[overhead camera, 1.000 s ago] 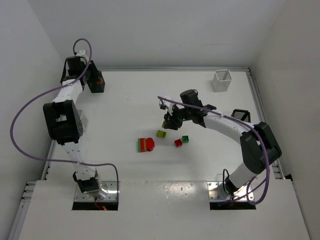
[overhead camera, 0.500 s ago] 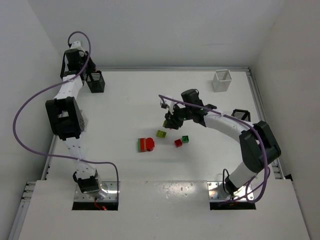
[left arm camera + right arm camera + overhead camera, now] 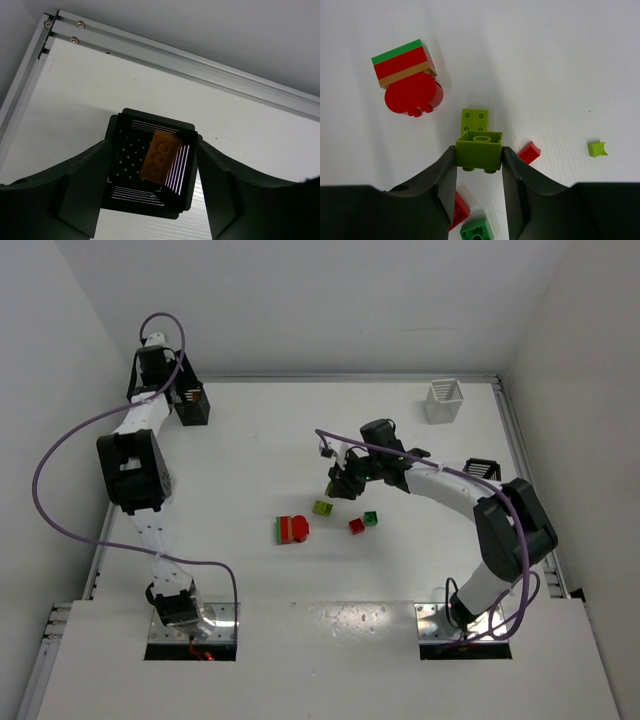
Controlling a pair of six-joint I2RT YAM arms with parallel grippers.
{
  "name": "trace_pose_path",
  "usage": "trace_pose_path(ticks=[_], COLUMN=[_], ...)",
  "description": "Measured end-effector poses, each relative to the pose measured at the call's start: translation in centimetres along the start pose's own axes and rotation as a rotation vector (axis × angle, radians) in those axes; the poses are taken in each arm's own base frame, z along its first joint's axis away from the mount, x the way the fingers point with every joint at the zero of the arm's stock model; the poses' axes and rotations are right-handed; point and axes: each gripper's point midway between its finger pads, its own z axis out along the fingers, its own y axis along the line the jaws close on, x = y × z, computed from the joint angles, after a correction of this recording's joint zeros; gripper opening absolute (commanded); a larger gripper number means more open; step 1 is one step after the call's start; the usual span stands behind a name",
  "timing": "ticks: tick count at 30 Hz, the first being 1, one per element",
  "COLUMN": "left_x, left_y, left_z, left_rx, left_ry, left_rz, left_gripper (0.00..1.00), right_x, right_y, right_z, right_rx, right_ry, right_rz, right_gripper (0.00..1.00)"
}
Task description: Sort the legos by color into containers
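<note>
Now the right gripper (image 3: 478,156) clamps a yellow-green brick (image 3: 479,145) squarely between its jaws.

Two slim robot arms, the left arm (image 3: 130,475) and the right arm (image 3: 455,488), are built of white tubular links joined by boxy black housings. Each trails a looping purple cable (image 3: 37,488) and is bolted to a silvery metal base plate (image 3: 218,616). Up close, the left pincer (image 3: 152,150) and right pincer (image 3: 479,155) show broad, matte dark-grey fingers (image 3: 435,195) with smoothly curved inner faces.
</note>
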Motion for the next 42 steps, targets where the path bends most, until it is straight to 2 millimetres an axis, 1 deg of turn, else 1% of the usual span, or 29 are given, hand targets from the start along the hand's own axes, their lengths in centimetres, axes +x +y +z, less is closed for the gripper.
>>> trace_pose_path(ticks=[6,9,11,13,15,17,18,20,21,22,23,24,25,26,27,28,30,32,33,35,37,38,39,40,42], left_x=[-0.6,-0.9,-1.3,-2.3,-3.7,-5.6,-6.3,-7.2,-7.3,-7.1,-6.3,-5.3,-4.1,-2.7,-1.2,0.6,3.6,5.4,6.1,6.7,7.2,7.3,7.8,8.0,8.4], left_y=[0.1,-0.3,-0.8,-1.7,-3.2,-5.2,-6.3,-9.8,-11.3,-12.6,-14.2,-15.2,-15.6,-15.5,-15.1,-14.6,-13.8,-13.4,-13.6,-14.4,-16.0,-16.3,-17.6,-18.1,-19.0], left_z=[0.0,-0.2,-0.9,-2.3,-4.6,-8.3,-10.2,-14.7,-16.7,-18.5,-20.4,-21.8,-22.9,-23.7,-24.0,-24.3,-24.4,-24.6,-24.9,-25.4,-26.1,-26.3,-26.9,-27.2,-27.8], left_rx=[-0.014,0.0,0.022,0.058,0.113,0.173,0.201,0.283,0.324,0.364,0.419,0.457,0.486,0.502,0.506,0.504,0.5,0.501,0.508,0.526,0.557,0.562,0.591,0.602,0.625], left_ry=[-0.014,-0.01,-0.004,-0.003,-0.011,-0.027,-0.037,-0.052,-0.056,-0.054,-0.041,-0.025,0.001,0.034,0.071,0.119,0.204,0.265,0.286,0.303,0.305,0.305,0.307,0.307,0.305], left_rz=[-0.012,-0.027,-0.034,-0.03,0.013,0.085,0.121,0.197,0.225,0.253,0.285,0.309,0.326,0.334,0.34,0.345,0.347,0.343,0.342,0.35,0.372,0.378,0.4,0.411,0.433], left_gripper=[0.75,0.75,0.75,0.75,0.74,0.76,0.78,0.83,0.86,0.93,1.0,1.0,1.0,1.0,1.0,1.0,1.0,1.0,1.0,1.0,1.0,1.0,1.0,1.0,1.0], right_x=[-0.2,-0.1,0.2,0.5,0.9,1.2,1.3,1.7,1.9,2.2,2.5,3.0,3.4,4.1,4.9,5.7,7.3,8.7,9.4,10.6,12.0,12.5,13.1,13.6,14.5], right_y=[-0.3,-1.2,-2.2,-3.4,-4.9,-6.3,-7.0,-8.1,-8.5,-8.9,-9.4,-9.8,-9.9,-10.2,-10.2,-10.2,-10.2,-10.1,-10.0,-10.0,-10.1,-10.1,-10.2,-10.3,-11.2], right_z=[-0.1,-0.5,-1.1,-2.0,-3.7,-5.8,-7.0,-9.4,-10.6,-11.9,-13.2,-14.5,-15.5,-16.9,-18.1,-19.6,-22.5,-25.0,-26.1,-28.0,-29.7,-30.2,-30.8,-31.2,-31.7], right_rx=[0.011,0.038,0.073,0.12,0.18,0.247,0.278,0.345,0.375,0.41,0.447,0.481,0.507,0.543,0.574,0.611,0.687,0.757,0.785,0.837,0.877,0.887,0.897,0.899,0.901], right_ry=[-0.009,-0.016,-0.02,-0.023,-0.022,-0.023,-0.022,-0.016,-0.008,0.004,0.013,0.026,0.04,0.058,0.08,0.103,0.142,0.183,0.202,0.238,0.269,0.28,0.289,0.299,0.311], right_rz=[0.021,0.073,0.127,0.179,0.24,0.29,0.313,0.352,0.367,0.386,0.398,0.413,0.427,0.442,0.458,0.475,0.512,0.551,0.571,0.607,0.648,0.665,0.69,0.713,0.751], right_gripper=[0.0,0.0,0.0,0.0,0.0,0.0,0.0,0.0,0.0,0.0,0.0,0.0,0.0,0.0,0.0,0.0,0.0,0.0,0.0,0.0,0.0,0.0,0.0,0.0,0.0])
